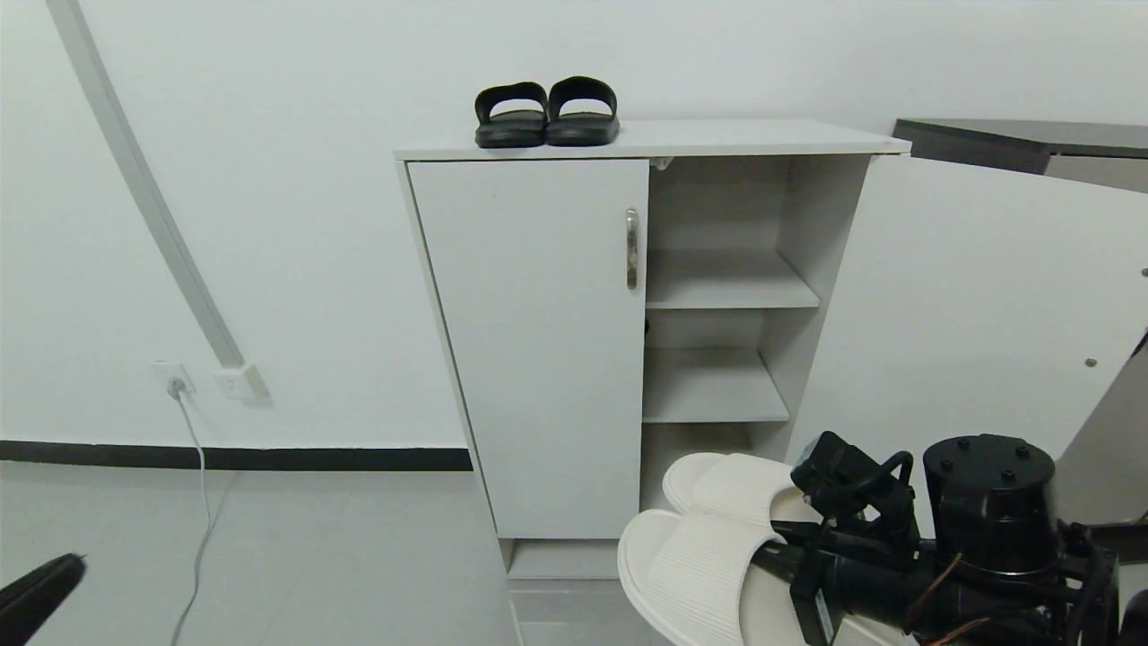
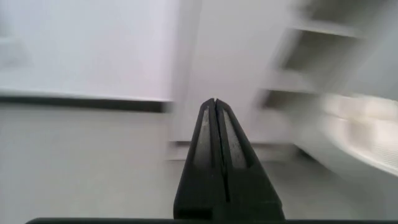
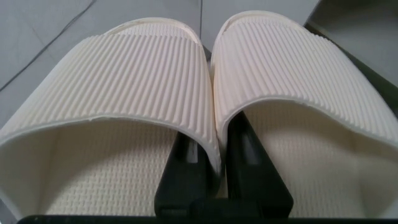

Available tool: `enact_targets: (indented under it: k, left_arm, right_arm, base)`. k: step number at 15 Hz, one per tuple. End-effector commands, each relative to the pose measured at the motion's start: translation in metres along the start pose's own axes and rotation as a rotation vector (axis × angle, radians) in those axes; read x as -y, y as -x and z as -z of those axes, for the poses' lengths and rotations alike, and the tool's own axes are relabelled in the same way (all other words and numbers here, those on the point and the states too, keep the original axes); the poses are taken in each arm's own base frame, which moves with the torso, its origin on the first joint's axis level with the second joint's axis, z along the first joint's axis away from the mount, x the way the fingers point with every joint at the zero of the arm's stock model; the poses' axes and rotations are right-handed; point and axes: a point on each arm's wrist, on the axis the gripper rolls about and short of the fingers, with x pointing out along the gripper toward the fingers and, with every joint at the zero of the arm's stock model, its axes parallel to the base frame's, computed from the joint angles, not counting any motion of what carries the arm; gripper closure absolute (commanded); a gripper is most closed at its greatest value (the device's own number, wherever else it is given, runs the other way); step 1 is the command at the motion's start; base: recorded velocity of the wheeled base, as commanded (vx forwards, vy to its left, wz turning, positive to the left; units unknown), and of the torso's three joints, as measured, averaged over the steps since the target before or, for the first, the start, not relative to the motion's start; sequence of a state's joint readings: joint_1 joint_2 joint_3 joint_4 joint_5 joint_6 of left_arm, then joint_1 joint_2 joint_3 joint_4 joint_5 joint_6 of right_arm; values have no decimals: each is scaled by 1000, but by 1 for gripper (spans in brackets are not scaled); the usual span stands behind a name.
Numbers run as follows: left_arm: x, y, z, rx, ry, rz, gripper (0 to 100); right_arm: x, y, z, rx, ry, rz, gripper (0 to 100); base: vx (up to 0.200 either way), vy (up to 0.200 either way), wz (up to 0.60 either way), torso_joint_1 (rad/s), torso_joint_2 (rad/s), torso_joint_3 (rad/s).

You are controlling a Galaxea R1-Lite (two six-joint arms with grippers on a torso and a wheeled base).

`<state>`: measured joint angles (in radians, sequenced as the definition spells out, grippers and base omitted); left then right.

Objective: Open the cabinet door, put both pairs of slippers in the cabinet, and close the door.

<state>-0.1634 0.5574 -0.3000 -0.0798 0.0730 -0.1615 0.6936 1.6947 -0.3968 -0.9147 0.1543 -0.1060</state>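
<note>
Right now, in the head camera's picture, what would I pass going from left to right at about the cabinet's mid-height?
White plastic wall socket → closed white cabinet door → silver metal handle → open white shelves → swung-open white cabinet door.

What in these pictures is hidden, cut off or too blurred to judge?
Head view: the lowest cabinet compartment, mostly behind the white slippers.
Head view: the space behind the closed left door.
Head view: the open right door, cut by the edge.
Left wrist view: the shelves, blurred.
</note>
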Motion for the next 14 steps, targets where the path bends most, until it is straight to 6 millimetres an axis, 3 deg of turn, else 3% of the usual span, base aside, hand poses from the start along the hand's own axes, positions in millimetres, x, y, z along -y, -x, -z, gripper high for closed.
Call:
enact_targets:
  k: [1, 3, 6, 8, 14]
  left_arm:
    - [-9, 21, 31, 78, -4, -164, 100]
    - [-13, 27, 61, 92, -3, -256, 100]
    - [-16, 31, 91, 125, -27, -339, 100]
    - [-15, 35, 95, 155, -61, -321, 100]
    - [-13, 35, 100, 114, -214, -17, 100]
  right_arm:
    - [0, -1, -1, 3, 0, 0, 100]
    - [0, -1, -1, 3, 0, 0, 100]
    - [0, 0, -1, 4, 0, 2, 100]
    - [0, 0, 0, 1, 0, 1, 100]
    - [-1, 0, 0, 0, 5, -3, 100]
  base:
    - [0, 0, 0, 0, 0, 0]
    - [0, 0, 0, 0, 0, 0]
    - [0, 0, 0, 0, 0, 0]
    - [0, 0, 0, 0, 0, 0]
    - [0, 0, 0, 0, 0, 0]
